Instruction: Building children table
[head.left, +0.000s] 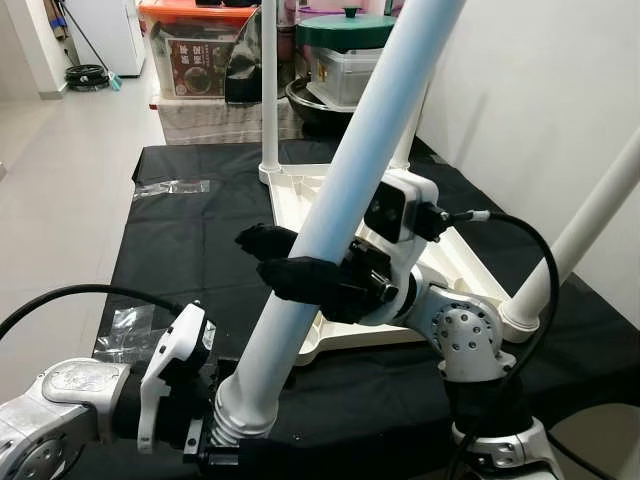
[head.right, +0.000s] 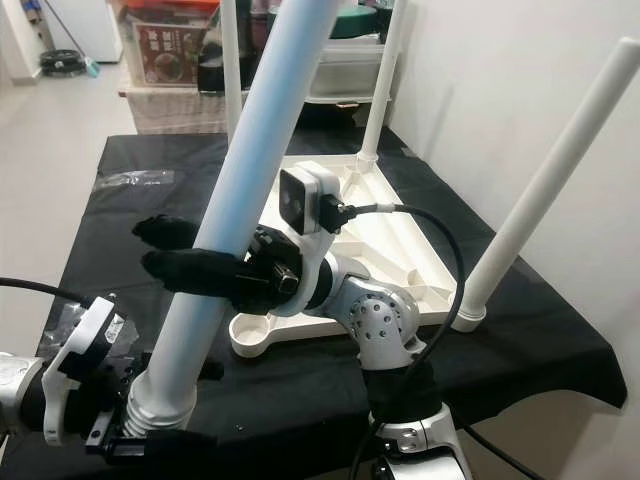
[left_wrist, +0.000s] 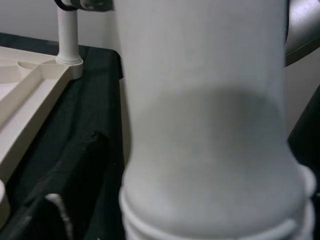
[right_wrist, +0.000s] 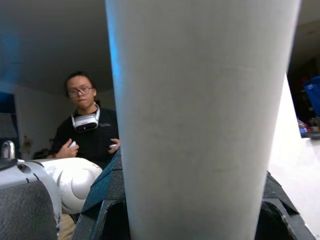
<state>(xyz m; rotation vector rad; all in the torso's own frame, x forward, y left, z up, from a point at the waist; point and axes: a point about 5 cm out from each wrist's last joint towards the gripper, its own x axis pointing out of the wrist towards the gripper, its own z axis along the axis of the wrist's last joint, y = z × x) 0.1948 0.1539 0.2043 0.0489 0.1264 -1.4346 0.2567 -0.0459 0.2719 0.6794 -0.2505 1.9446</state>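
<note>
A: Where do you stand right now?

B: You hold the loose table leg (head.left: 340, 190) with your right arm. Your right end effector (head.left: 285, 262) is pinching it mid-shaft, black fingers on either side of the tube. Your left end effector (head.left: 215, 440) is open around the threaded foot end, low and near you. The leg leans up and away to the right, over the upturned tabletop (head.left: 300, 195).

A: And the tabletop?

B: It lies underside-up on the black-draped surface (head.left: 190, 250). Three legs already stand in it: one at the far left corner (head.left: 269, 90), one far behind (head.right: 382, 90), one at the near right corner (head.right: 540, 185). The near left socket (head.right: 250, 335) looks empty, so judge that as your target.

A: How do you seat it well?

B: Bring the threaded end over that socket, then tip the leg upright before you lower. Keep the right grip as the guide and let the left one steer the foot. Start the thread straight; a tilted start will likely jam. Mind the camera cable (head.left: 530, 250) by the shaft.
</note>
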